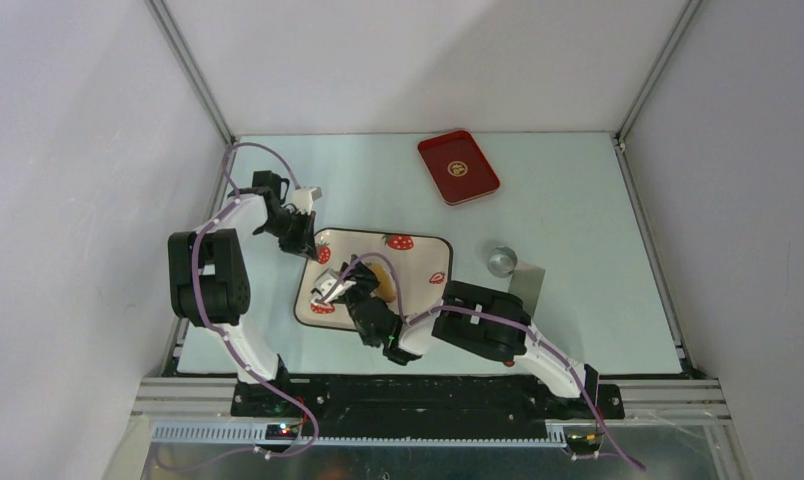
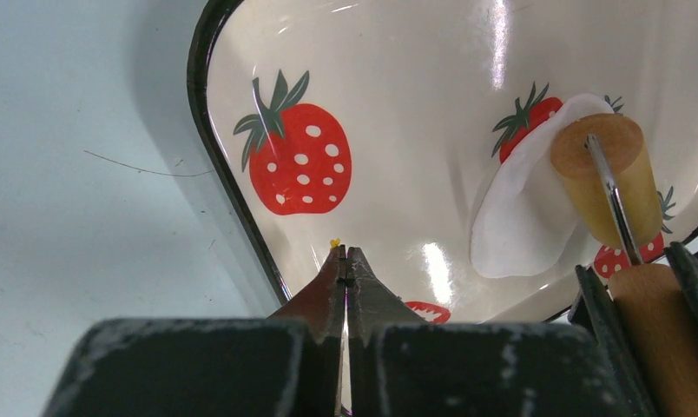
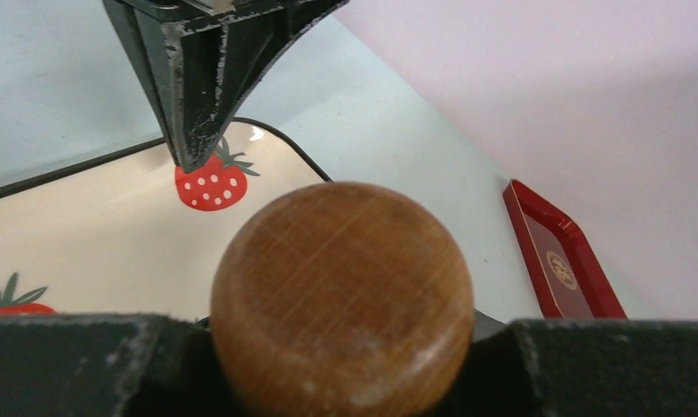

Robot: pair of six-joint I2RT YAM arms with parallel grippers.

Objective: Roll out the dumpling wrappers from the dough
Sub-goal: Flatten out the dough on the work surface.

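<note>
Dumpling wrapper [image 2: 517,221], one, under rolling pin [image 2: 608,178] gripped by right hand [image 1: 362,299]; left hand [image 2: 346,257] closed.

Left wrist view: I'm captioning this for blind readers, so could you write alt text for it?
A small wooden roller, held by the right gripper, lies over a thin white dumpling wrapper on a strawberry-print tray. In the foreground the left gripper, shut and empty, points at the tray's rim.

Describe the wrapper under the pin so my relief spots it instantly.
Find the cream rectangular tray printed with red strawberries mid-table. Under the tip of the wooden rolling pin on it lies a thin, flat white dough wrapper. It is the tray's only matte white patch.
</note>
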